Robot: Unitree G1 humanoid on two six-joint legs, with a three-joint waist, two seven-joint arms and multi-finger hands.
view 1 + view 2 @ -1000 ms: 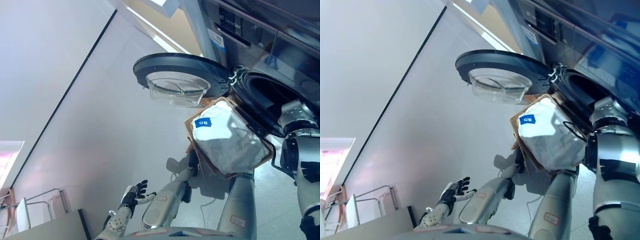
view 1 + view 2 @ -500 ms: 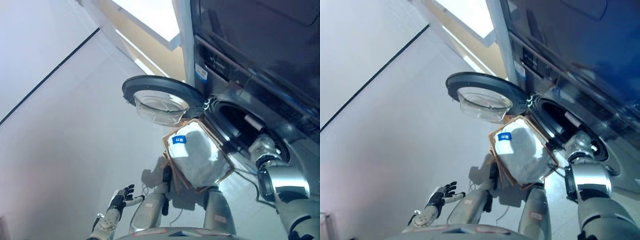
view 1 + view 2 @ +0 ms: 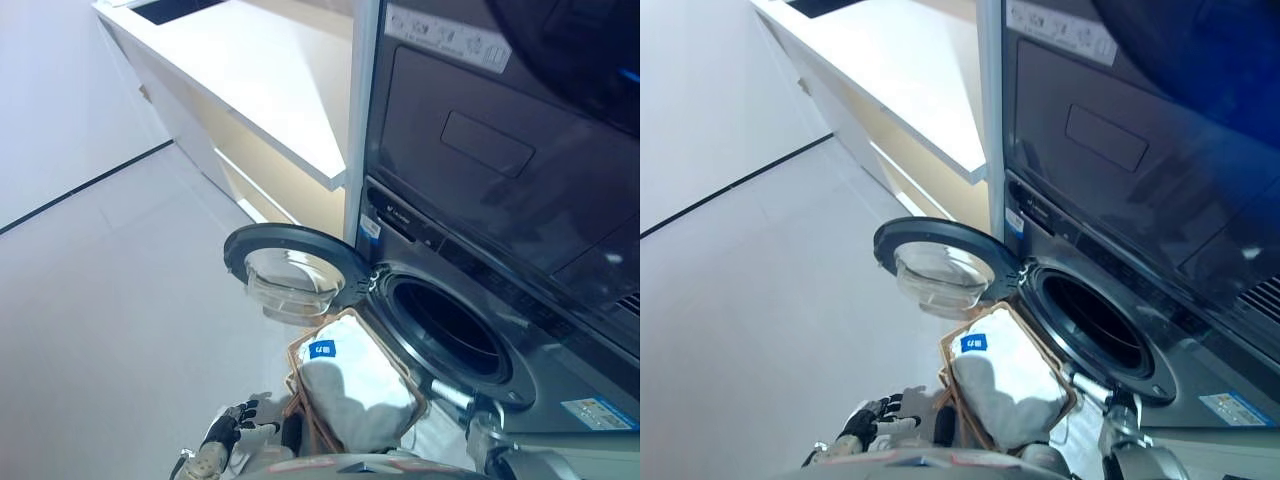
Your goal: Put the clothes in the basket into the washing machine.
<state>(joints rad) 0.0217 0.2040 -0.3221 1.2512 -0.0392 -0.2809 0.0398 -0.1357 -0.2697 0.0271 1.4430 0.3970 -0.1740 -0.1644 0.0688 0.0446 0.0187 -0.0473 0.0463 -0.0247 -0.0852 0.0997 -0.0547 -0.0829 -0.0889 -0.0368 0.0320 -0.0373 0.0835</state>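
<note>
Left hand (image 3: 222, 437) hangs low, fingers loosely spread; right hand's fingers can't be seen

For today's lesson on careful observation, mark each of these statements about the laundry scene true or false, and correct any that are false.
1. The washing machine's door stands open. True.
2. The basket is empty. False: it holds white clothes that fill it.
3. The basket sits just below the drum opening, beside the open door. True.
4. The left hand grips the basket's rim. False: it shows at the lower left, apart from the basket, with fingers spread and holding nothing.
5. A blue label shows on the white clothes. True.
6. The door's window is solid metal. False: it is clear and see-through.
</note>
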